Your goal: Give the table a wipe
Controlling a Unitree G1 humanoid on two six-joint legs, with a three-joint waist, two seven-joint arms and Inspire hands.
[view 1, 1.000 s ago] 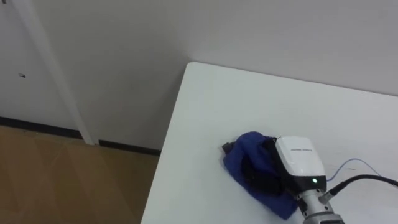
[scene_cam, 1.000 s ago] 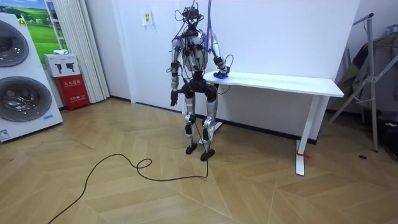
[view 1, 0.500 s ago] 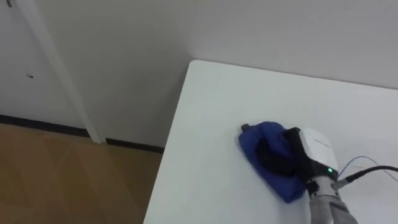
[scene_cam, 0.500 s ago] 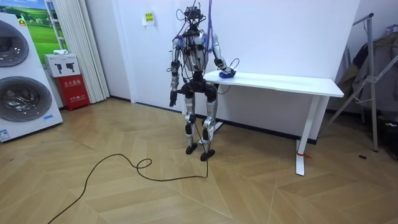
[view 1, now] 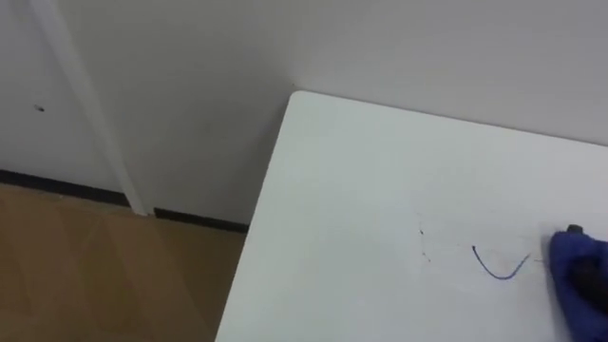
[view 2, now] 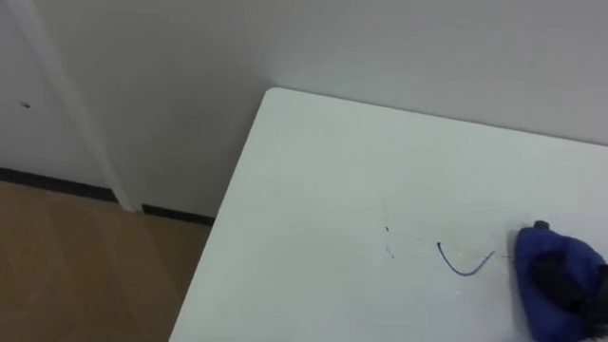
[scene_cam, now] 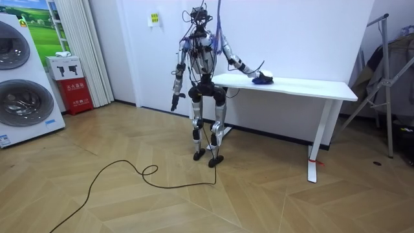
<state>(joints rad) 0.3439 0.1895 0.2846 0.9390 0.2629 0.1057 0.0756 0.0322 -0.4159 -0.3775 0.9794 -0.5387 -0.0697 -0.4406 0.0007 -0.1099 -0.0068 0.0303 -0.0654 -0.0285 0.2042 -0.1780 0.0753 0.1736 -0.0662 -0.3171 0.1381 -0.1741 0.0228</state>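
Cloth, blue, sits on the white table at three o'clock of the eye views, under the right hand, whose grip I cannot tell. Pen mark lies just at its nine o'clock; a firm, flat sweep across it should serve. Left hand hangs idle, state unclear

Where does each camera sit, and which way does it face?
Left eye view: on the head, looking down at the table corner, wall and floor; cloth at its right edge.
Right eye view: beside it, same aim; more of the cloth, with a pen mark next to it.
Room view: above table height some way off, facing the wall; whole robot at the table's end, right hand on the cloth, left hand hanging.
Shared: table and cloth in all three.
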